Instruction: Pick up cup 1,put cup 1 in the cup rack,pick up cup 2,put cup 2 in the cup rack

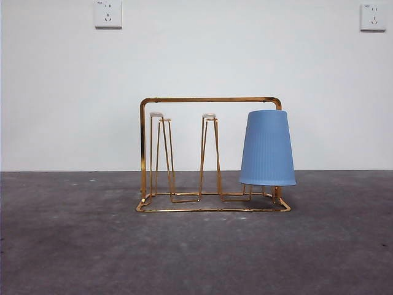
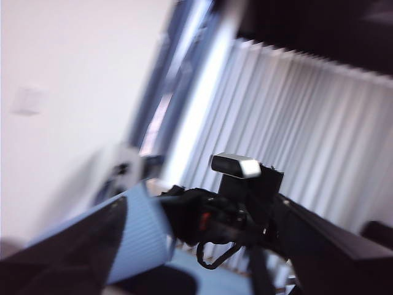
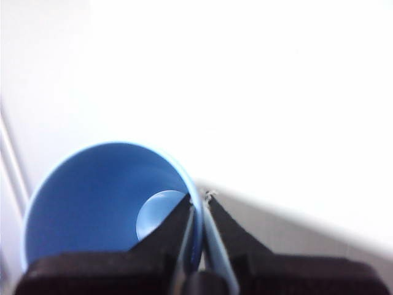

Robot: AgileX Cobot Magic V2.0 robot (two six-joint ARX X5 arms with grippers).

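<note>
Probably a lab or test room, bare white wall (image 1: 196,55), wall sockets (image 1: 108,13), grey tabletop (image 1: 196,252), blurred vertical blinds (image 2: 307,123)

In the front view, the inverted pale blue ribbed plastic cup (image 1: 267,147) hides the prong it hangs on and the right upright of the gold wire cup rack (image 1: 209,99); neither arm appears there. The left wrist view is motion-blurred: a second pale blue ribbed cup (image 2: 142,230) at the lower left is cut off by the bottom edge, a dark blurred shape covers its lower part, and how the left fingers stand cannot be told. In the right wrist view, the deep blue cup (image 3: 104,196) is cropped by the bottom edge, and the background is washed out white.
</note>
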